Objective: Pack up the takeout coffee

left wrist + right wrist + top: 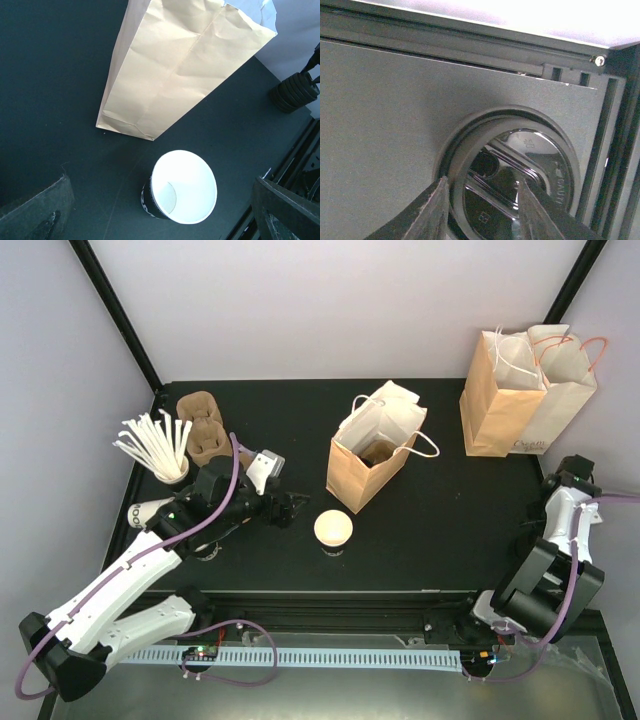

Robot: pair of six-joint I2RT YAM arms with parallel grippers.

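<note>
Right end effector [482, 186] part-open, straddling black lid [532, 152]

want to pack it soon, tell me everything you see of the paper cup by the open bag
The paper cup is white inside and at the rim, with a black printed outer wall. It has no lid and looks empty. It stands upright on the black table, on the near side of the open brown bag, apart from it. Only the table touches it.
</note>
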